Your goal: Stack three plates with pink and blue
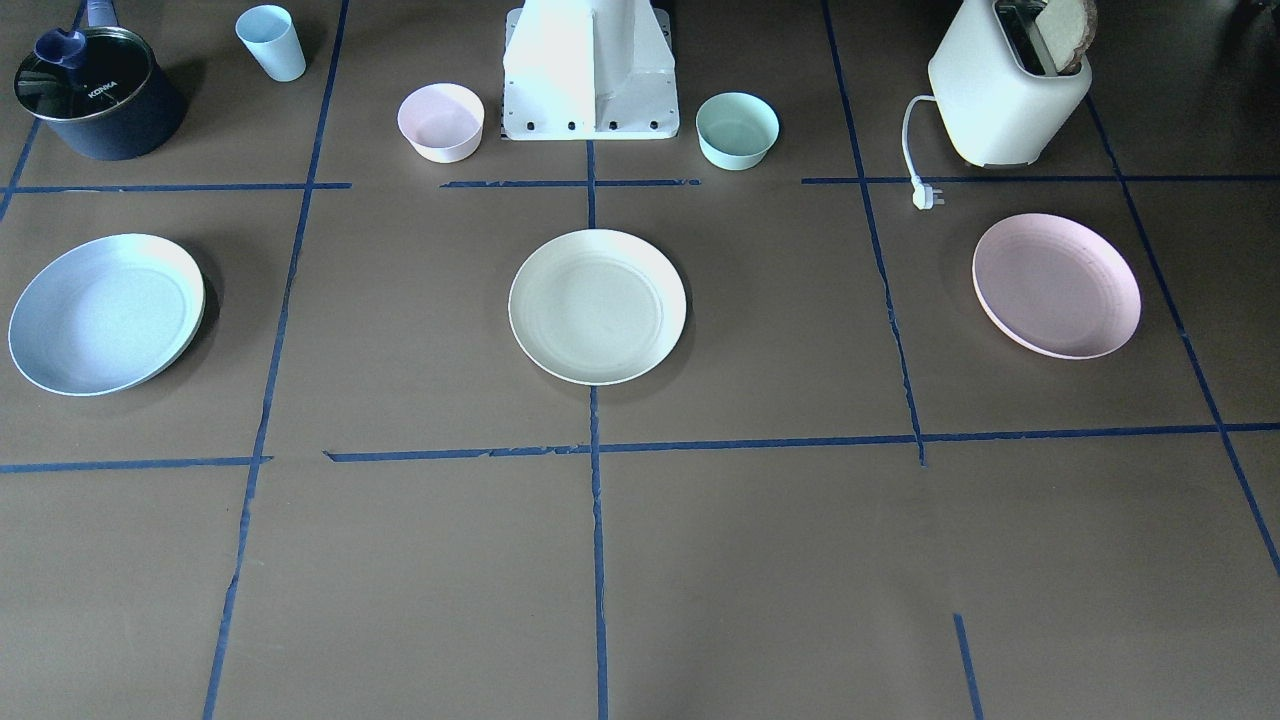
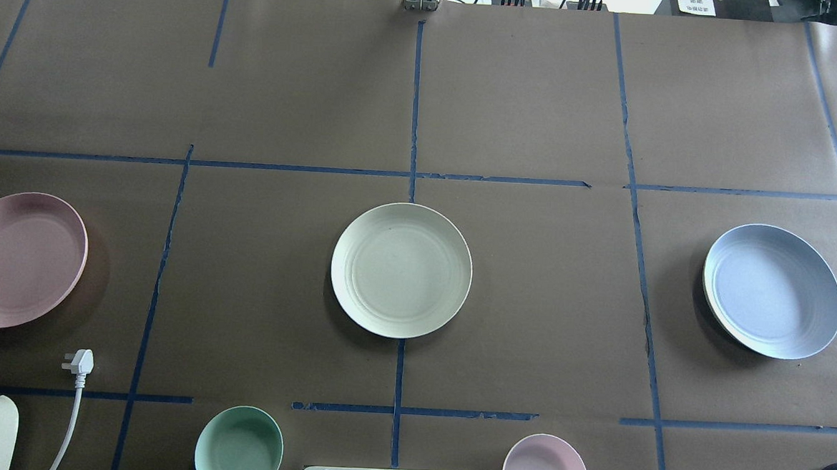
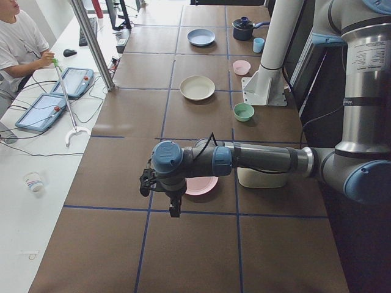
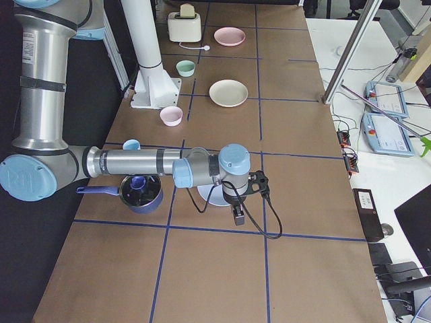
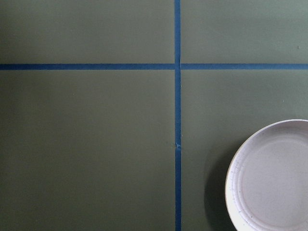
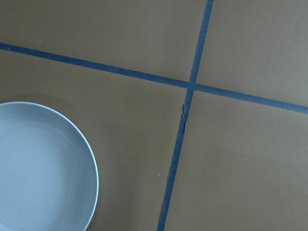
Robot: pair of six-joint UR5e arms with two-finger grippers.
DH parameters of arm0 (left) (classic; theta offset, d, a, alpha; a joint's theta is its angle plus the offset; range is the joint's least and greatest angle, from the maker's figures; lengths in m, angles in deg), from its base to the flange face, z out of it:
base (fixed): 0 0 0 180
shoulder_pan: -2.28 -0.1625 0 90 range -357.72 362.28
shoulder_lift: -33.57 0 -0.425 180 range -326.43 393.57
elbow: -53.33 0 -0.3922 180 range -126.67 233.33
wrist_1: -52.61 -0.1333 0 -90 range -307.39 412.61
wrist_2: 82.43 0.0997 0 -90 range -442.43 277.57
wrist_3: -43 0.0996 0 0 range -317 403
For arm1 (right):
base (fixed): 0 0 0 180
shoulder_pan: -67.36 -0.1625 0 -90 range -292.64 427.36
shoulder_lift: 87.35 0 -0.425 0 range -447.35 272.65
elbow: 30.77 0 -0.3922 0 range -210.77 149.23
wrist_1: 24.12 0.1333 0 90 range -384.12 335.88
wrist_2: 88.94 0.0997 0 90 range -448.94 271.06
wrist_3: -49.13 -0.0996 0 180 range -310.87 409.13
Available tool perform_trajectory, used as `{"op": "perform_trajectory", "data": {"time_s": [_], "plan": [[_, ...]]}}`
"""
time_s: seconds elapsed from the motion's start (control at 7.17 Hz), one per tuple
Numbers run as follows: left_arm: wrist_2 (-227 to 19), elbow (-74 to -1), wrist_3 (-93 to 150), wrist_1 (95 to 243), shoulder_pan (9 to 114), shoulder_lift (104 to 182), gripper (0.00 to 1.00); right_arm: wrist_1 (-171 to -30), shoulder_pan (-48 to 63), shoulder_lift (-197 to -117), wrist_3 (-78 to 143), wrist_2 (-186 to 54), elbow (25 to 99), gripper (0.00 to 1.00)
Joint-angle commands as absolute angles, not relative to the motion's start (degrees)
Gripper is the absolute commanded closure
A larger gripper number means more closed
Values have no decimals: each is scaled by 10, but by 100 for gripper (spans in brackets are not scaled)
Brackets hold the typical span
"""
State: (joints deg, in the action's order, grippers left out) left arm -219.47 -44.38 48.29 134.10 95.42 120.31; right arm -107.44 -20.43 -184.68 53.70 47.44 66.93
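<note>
**Three plates lie apart in a row, both arms held beside the outer two**

The brown table [image 2: 541, 91], crossed by blue tape lines, carries everything. The left arm [image 3: 256, 160] reaches out level over its left end and the right arm [image 4: 135, 161] over its right end. The left gripper [image 3: 174, 206] points down over bare table beside the pink plate [image 2: 19, 261], clear of it. The right gripper [image 4: 238, 214] does the same beside the blue plate [image 2: 774, 291]. Whether either pair of jaws is spread or pressed together cannot be told from these side views.

A white toaster [image 1: 1005, 95] stands at the near left and a dark lidded pot [image 1: 95, 105] at the near right. The cream-white plate [image 2: 401, 270] sits at the centre, well apart from the pink plate on the left and the blue plate on the right. No plate is stacked.

Near the robot's base are a mint-green bowl [image 2: 239, 446] and a pink bowl [image 2: 546, 467]. A pale blue cup [image 1: 271, 42] stands by the pot, and the toaster's plug [image 1: 928, 196] lies loose.
</note>
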Motion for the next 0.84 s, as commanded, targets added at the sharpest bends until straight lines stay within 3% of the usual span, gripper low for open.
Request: {"op": "perform_trajectory", "data": {"time_s": [0.0,0.7], "plan": [[-2193,-455,482,1345,954,1201,0,-1111,-208,-1841,537,526,663,0],[-2171,-433,480,1352,947,1193,0,-1108,-207,-1841,547,520,658,0]]}}
